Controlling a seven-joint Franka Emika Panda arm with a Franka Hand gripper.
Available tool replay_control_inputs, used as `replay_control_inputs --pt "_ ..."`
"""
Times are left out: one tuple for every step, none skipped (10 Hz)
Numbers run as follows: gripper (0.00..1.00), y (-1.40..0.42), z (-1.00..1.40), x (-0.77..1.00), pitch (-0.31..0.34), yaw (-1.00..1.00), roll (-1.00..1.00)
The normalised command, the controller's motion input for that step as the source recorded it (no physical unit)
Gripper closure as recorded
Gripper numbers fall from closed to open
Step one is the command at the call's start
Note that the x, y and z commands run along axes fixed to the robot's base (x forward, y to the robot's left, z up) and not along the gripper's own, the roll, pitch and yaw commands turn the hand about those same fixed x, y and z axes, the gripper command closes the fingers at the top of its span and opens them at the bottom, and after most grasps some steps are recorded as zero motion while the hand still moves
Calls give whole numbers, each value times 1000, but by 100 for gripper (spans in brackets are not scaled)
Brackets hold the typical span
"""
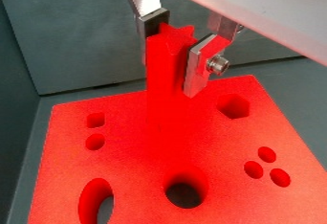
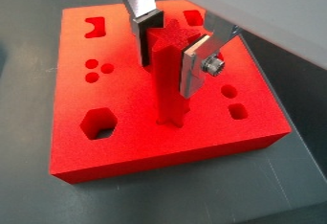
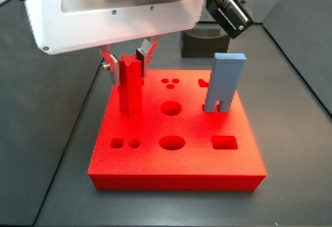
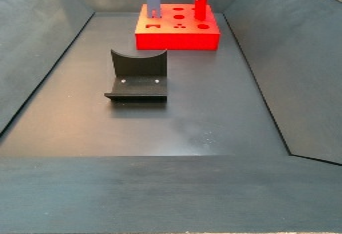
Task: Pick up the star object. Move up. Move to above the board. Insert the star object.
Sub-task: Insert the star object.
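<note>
The star object (image 2: pixel 170 89) is a slim bright red peg with a star-shaped top. It stands upright with its lower end at the surface of the board (image 2: pixel 128 146), a flat red block with many cut-out holes. My gripper (image 2: pixel 173 51) is shut on the peg's upper end, one silver finger on each side. Both wrist views show this, with the peg (image 1: pixel 166 89) between the fingers of the gripper (image 1: pixel 177 48) above the board (image 1: pixel 134 166). In a side view the peg (image 3: pixel 130 93) stands at the board's (image 3: pixel 195 163) left rear part, under the gripper (image 3: pixel 127 66).
A light-blue forked block (image 3: pixel 227 81) stands on the board's right rear part. A dark grey arch block (image 3: pixel 201 45) sits behind the board. The fixture (image 4: pixel 136 76) stands on the dark floor in front of the board (image 4: pixel 181 40). Sloped dark walls enclose the floor.
</note>
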Motion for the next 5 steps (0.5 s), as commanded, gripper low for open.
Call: replay_control_inputs --pt "100 -191 -657 -151 -251 0 191" --pt "100 -217 -700 -157 -253 0 169" --pt "100 0 0 -134 -97 0 -14" --pt "100 0 0 0 17 0 0" --pt "100 0 0 0 0 0 0"
